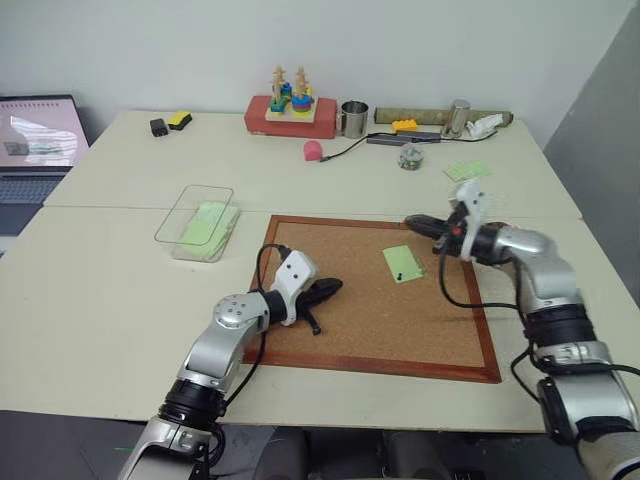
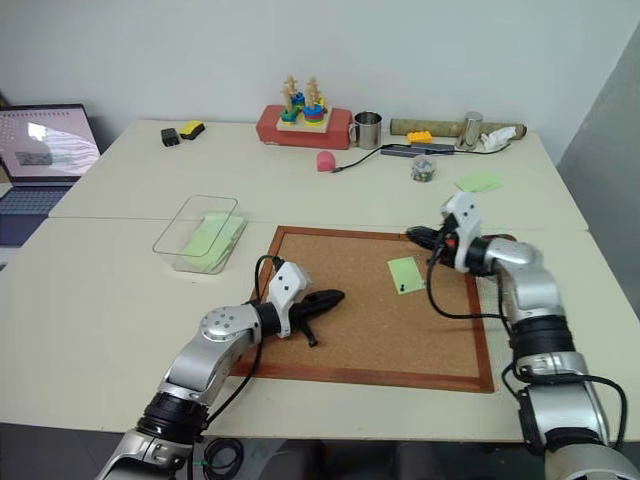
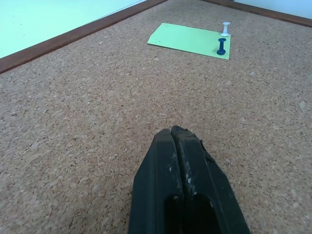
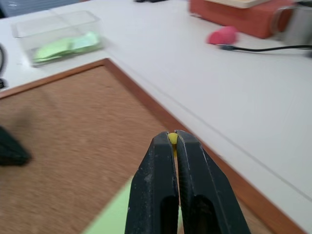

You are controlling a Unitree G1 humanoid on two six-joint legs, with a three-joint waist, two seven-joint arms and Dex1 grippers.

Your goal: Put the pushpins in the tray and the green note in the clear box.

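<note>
Right gripper (image 4: 173, 139) hovered over the far right corner of the cork board (image 1: 350, 330), jaws clamped on a yellow pushpin (image 4: 172, 138) whose head peeked out between the tips. Left gripper (image 1: 335, 286) rested low over the near left part of the board, jaws pressed together and holding nothing. Green note (image 1: 403, 263) lay flat on the cork towards the board's right side, between the two grippers, well apart from the left one and nearer the right. Held there by a dark blue pushpin (image 3: 221, 47) and a white pushpin (image 3: 225, 29), both upright along one edge of the paper. Clear box (image 1: 170, 228) stood on the tabletop (image 1: 100, 300) just beyond the board's far left corner, with light-green paper already lying inside.
</note>
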